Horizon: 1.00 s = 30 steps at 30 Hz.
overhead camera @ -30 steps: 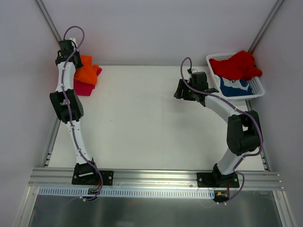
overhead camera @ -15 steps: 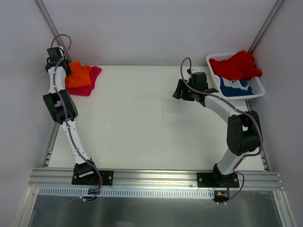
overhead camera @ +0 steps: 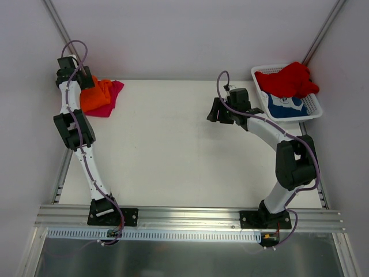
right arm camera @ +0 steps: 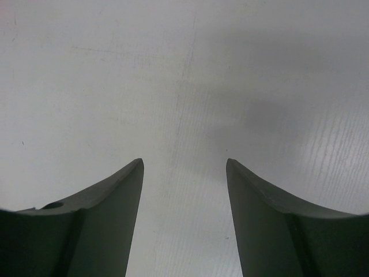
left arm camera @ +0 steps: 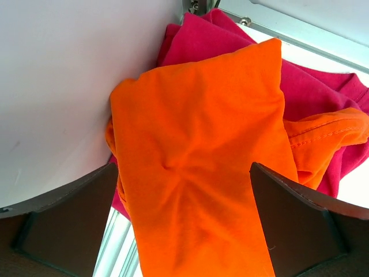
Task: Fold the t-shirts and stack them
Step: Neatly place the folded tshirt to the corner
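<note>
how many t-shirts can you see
4. The orange shirt lies on the magenta shirt in the far left corner; the red shirt and blue shirt are in the basket, far right. More may be hidden.

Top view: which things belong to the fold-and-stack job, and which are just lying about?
Job: orange t-shirt, pink t-shirt, red t-shirt, blue t-shirt.
Not job: white basket, table.

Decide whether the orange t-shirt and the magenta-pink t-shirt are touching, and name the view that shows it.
Touching. The left wrist view shows the orange t-shirt lying folded on top of the magenta-pink t-shirt, overlapping it with no gap.
</note>
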Motion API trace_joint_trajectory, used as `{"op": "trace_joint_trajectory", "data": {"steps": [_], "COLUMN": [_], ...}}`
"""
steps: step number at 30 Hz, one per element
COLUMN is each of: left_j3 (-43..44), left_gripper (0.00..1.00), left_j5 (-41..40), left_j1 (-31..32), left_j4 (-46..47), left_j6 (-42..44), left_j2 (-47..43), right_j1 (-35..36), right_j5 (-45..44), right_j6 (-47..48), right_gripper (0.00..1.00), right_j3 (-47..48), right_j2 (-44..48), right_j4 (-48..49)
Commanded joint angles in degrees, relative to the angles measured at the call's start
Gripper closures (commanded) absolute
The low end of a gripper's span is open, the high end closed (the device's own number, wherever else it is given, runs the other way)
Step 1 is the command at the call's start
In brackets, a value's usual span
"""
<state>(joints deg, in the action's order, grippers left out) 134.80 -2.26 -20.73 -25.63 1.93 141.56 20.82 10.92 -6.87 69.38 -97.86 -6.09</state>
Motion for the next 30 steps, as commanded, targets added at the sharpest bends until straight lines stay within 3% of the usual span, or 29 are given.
{"op": "trace_joint_trajectory", "data": {"steps": [1, 7, 15, 20, 30], "left_j3": [2.0, 4.8, 8.3, 6.4, -1.4], "left_gripper": [0.01, 0.01, 0.01, 0.01, 0.01], "left_j5": [-1.3, -2.3, -1.2, -0.8, -0.4], "left_j1": [-0.2, 2.8, 6.5, 7.1, 4.6], "left_j4": [1.1, 1.4, 2.1, 2.1, 2.1], "left_j6": [-0.8, -0.4, 0.1, -1.7, -7.5], "left_j2": [-2.2, -3.7, 3.7, 6.2, 2.9], "right_j1": [0.7, 1.0, 1.9, 2.0, 2.0], "right_j5": [1.2, 1.6, 1.4, 0.9, 1.2], "right_j6": [-0.9, -1.2, -1.6, -1.4, -1.6], "right_gripper": [0.37, 0.37, 0.37, 0.37, 0.37], "right_j3": [0.7, 0.0, -0.1, -0.1, 0.0], "right_j2": [0.5, 0.7, 0.7, 1.1, 1.3], "right_j4": [2.5, 2.9, 3.5, 3.4, 3.4]}}
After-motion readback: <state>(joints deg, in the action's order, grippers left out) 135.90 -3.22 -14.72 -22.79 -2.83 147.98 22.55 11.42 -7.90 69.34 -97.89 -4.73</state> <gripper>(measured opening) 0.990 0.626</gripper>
